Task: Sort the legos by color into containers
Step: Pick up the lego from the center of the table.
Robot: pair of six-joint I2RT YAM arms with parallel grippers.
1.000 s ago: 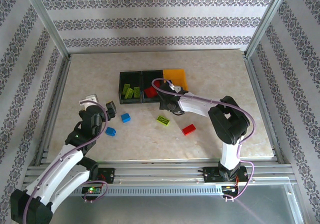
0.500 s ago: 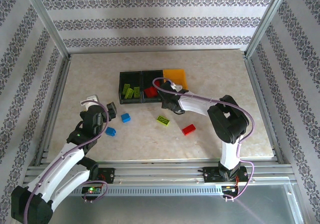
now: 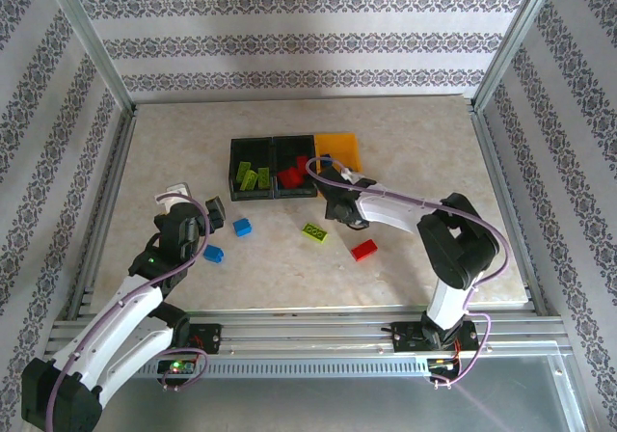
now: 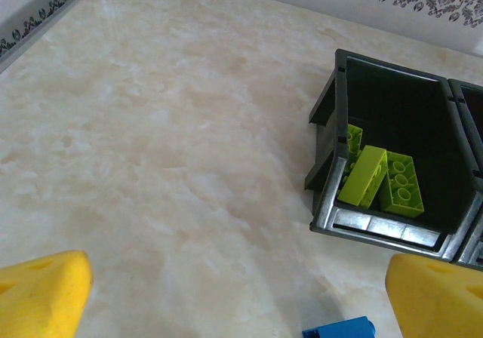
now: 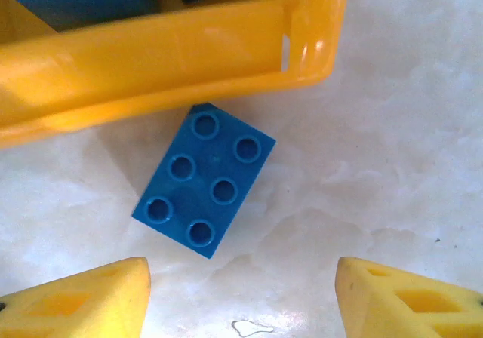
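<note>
marble-look tabletop (image 3: 193, 143), damask-striped walls (image 3: 308, 41)

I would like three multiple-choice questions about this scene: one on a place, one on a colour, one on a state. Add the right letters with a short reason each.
1. Where does the six-stud blue brick lie?
A) on top of a red brick
B) on the table, just outside the yellow bin
C) stacked on a green brick

2. What colour are the bricks in the left black bin?
A) red
B) blue
C) lime green

3. How is the right gripper?
A) open, holding nothing
B) shut on a brick
C) shut, holding nothing

Answers: B, it lies flat by the bin's wall; C, all are lime green; A, its fingers stand wide apart.
</note>
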